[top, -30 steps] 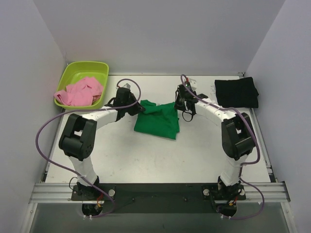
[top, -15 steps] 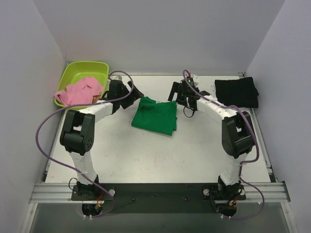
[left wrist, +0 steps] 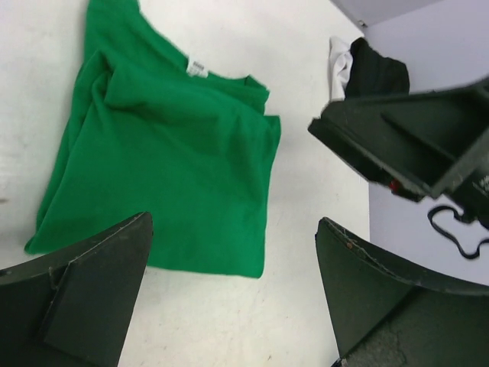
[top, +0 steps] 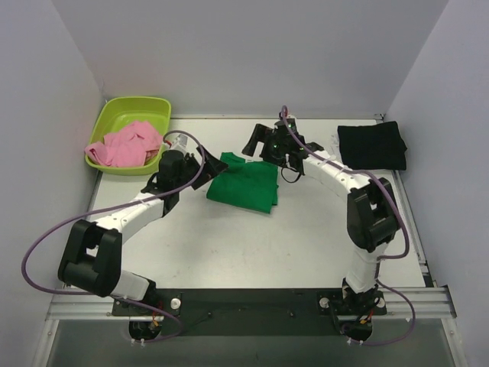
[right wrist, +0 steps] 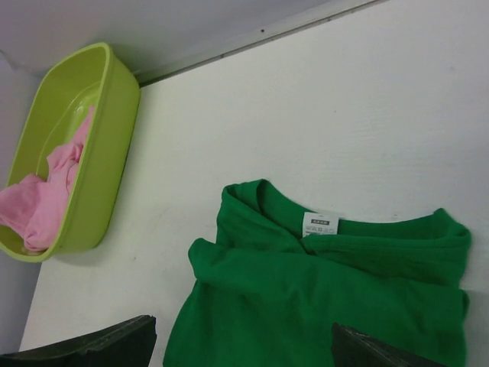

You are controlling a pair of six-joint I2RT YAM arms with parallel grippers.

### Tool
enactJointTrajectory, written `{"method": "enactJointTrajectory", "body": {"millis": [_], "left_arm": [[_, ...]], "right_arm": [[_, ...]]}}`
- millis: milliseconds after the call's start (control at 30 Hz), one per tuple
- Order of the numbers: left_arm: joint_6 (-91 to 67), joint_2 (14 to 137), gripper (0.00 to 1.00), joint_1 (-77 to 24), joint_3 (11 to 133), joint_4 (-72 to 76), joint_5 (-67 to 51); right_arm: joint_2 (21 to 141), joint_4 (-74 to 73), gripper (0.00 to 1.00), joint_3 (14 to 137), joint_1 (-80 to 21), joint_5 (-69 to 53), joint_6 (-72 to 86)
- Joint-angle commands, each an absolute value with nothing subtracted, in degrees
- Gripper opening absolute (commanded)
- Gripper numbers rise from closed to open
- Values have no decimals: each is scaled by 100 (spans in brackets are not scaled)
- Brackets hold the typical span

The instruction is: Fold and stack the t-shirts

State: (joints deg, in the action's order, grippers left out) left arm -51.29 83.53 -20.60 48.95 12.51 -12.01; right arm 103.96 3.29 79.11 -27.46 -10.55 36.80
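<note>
A bright green t-shirt (top: 244,184) lies folded on the white table, collar and label toward the far side. My left gripper (top: 210,158) hovers open just left of it; in the left wrist view the green shirt (left wrist: 168,153) lies ahead of the open gripper (left wrist: 233,283), nothing between the fingers. My right gripper (top: 256,140) hangs open over the shirt's far edge, and its wrist view shows the collar (right wrist: 321,225) just beyond the wide-spread gripper (right wrist: 241,348). A black t-shirt (top: 372,145) lies folded at the far right. A pink t-shirt (top: 126,144) is crumpled in the tub.
The lime-green plastic tub (top: 130,103) stands at the far left corner, also in the right wrist view as the tub (right wrist: 99,130). Grey walls close in the table on three sides. Purple cables loop off both arms.
Both grippers opened and let go of the green shirt, which now lies flat. The left arm drew back toward the near left; the right gripper lifted toward the far side.
</note>
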Motion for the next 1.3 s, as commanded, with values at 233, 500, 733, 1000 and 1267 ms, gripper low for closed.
{"method": "enactJointTrajectory", "body": {"millis": [233,500,733,1000,1267], "left_arm": [[-5431,8779,97,-2022,3868,3653,-1985],[-5598,9702,97,-2021,3981,4569,-2232],[-5748,10344,97,-2030,3990,5272,-2320],[-5731,10459,97,-2039,3631,5493,-2285],[-5651,9941,97,-2039,3612,5204,-2303]], "right_arm": [[11654,2126,100,8200,-2663,-3093,4947],[12059,2452,100,8139,-2567,-3349,5142],[12251,2426,100,7998,-2444,-3226,4922],[12436,2496,100,7682,-2408,-3015,4702],[11954,2514,100,7655,-2452,-2936,4509]]}}
